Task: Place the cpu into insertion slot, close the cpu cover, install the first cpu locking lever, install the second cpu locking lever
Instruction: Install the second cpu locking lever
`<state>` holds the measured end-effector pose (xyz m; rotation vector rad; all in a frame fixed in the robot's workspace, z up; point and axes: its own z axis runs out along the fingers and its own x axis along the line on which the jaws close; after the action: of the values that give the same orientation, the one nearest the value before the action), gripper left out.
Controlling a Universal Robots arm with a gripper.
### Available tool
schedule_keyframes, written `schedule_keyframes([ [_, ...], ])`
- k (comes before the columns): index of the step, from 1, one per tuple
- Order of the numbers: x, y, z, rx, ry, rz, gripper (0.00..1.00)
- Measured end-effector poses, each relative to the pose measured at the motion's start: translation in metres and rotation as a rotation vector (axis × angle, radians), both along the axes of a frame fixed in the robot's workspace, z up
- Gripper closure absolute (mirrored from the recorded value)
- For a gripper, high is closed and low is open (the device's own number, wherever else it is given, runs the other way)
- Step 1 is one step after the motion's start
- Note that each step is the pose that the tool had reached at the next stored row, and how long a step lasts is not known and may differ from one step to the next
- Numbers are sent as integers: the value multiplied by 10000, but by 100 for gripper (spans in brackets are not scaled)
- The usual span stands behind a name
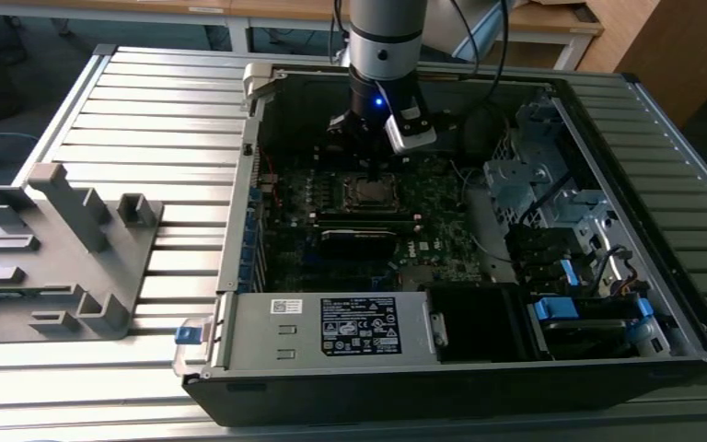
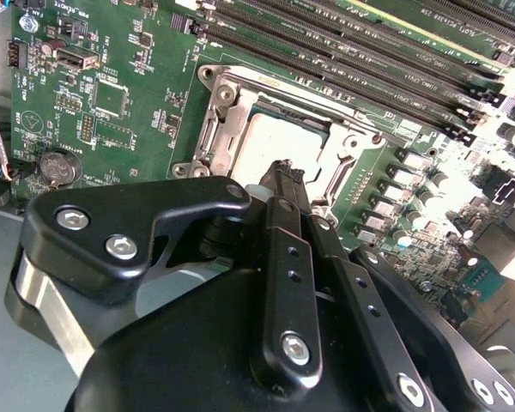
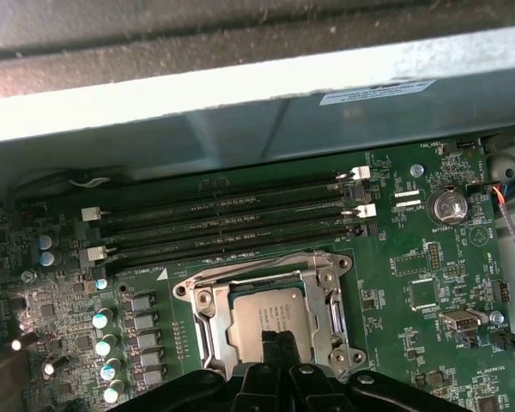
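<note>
Closed, empty-looking gripper (image 2: 285, 172) fingertips are held directly above the cpu (image 3: 266, 319), which is seated in the insertion slot (image 3: 208, 322) beneath the lowered cpu cover (image 3: 326, 296).

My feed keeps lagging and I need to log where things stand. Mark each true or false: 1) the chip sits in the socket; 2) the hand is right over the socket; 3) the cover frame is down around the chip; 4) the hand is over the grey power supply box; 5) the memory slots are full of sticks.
1) True: the chip lies in the socket.
2) True: the hand is at the chip's edge.
3) True: the cover frame lies flat around it.
4) False: the power supply box is far from the hand, which is over the socket.
5) False: the memory slots look empty.
</note>
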<state>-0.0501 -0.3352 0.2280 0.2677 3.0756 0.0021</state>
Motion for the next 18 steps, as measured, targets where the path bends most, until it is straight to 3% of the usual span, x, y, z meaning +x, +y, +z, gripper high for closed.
schedule_keyframes([
  [18,0,-5,22,-5,4,1,89],
])
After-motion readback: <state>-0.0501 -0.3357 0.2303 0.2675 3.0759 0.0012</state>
